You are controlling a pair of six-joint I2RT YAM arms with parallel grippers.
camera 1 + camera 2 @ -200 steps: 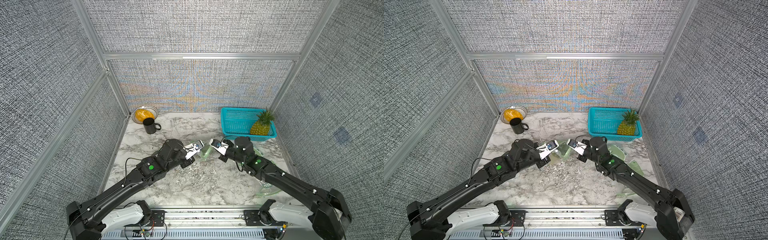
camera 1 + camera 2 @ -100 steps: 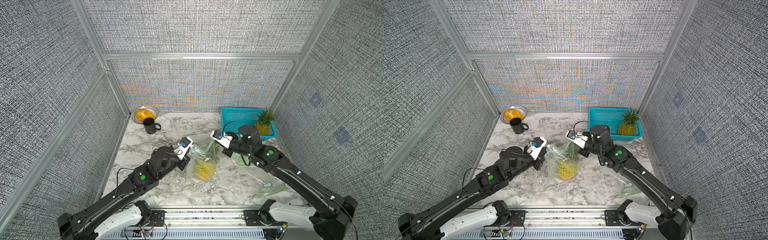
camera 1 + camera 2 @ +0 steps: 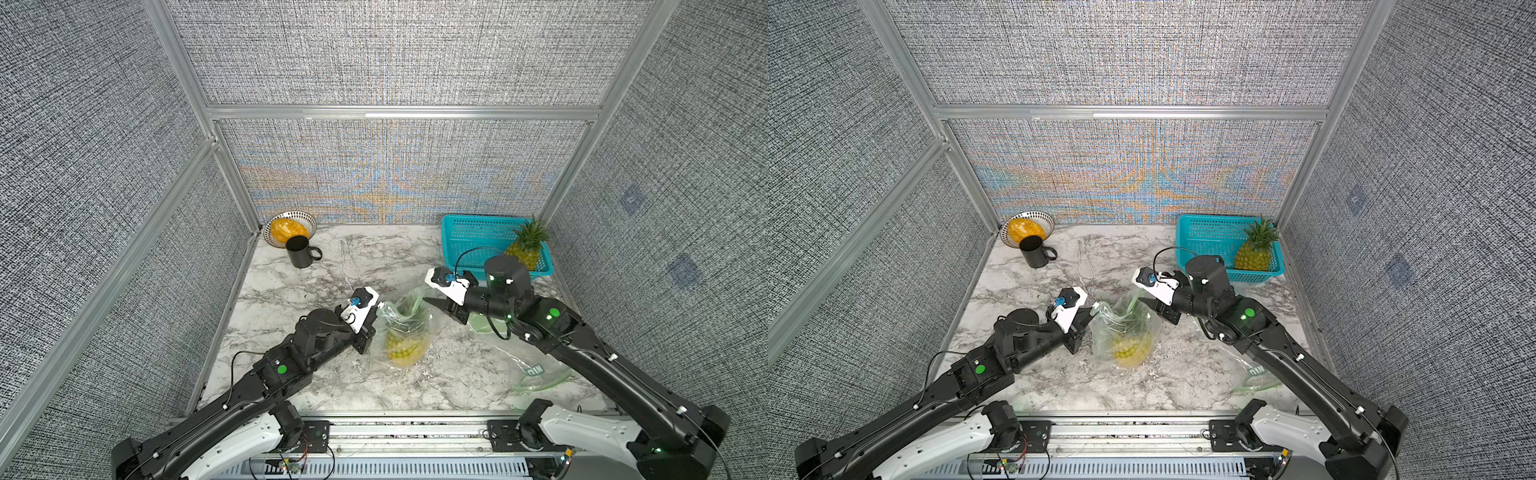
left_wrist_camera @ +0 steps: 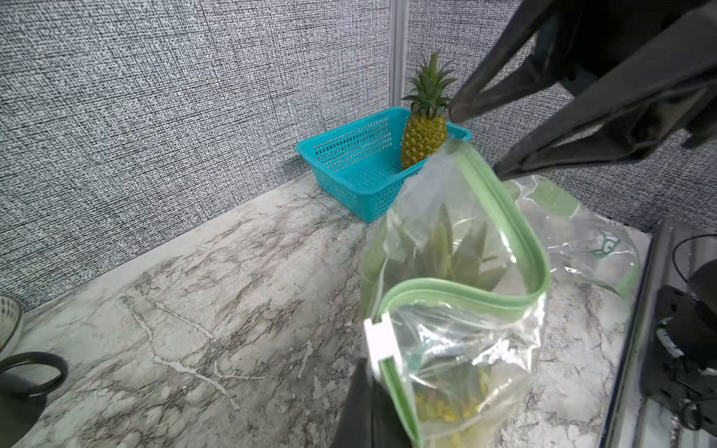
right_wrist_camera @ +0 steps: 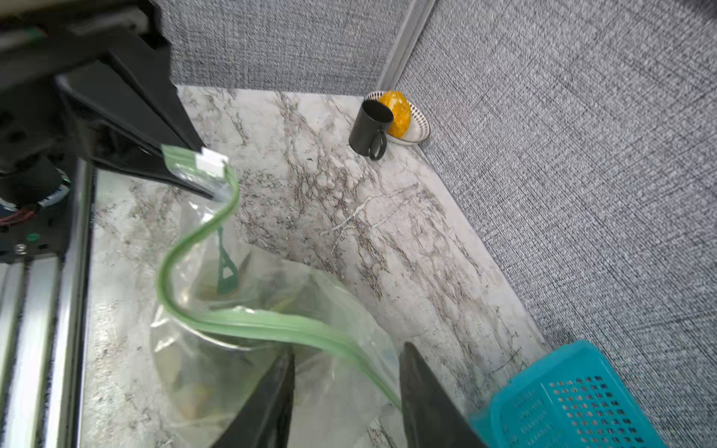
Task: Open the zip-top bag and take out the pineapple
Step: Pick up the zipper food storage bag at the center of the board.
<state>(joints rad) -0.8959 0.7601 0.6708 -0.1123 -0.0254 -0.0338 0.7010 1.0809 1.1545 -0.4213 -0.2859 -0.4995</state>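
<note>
The clear zip-top bag [image 3: 405, 328] [image 3: 1125, 332] stands on the marble mid-table with the pineapple [image 3: 402, 347] [image 3: 1128, 349] inside, leaves up. My left gripper [image 3: 376, 309] [image 4: 368, 372] is shut on the bag's top corner beside the white slider [image 4: 378, 341] [image 5: 211, 160]. From there the green zip strip [image 5: 271, 322] bends in an S to my right gripper [image 3: 430, 301] [image 5: 347, 372]. That gripper is open, and the strip's far end passes loosely between its parted fingers. In the left wrist view one right finger is above the bag's raised corner [image 4: 454, 155] and the other below it.
At the back right a teal basket [image 3: 469, 245] holds a second pineapple [image 3: 525, 249]. A black mug [image 3: 300, 251] and a patterned bowl [image 3: 289, 227] with an orange thing stand at the back left. Another clear bag [image 3: 536, 365] lies flat under the right arm.
Both arms drew apart from the middle, stretching the bag's top between them. The right gripper has now opened and let go of its end; the left still holds its corner.
</note>
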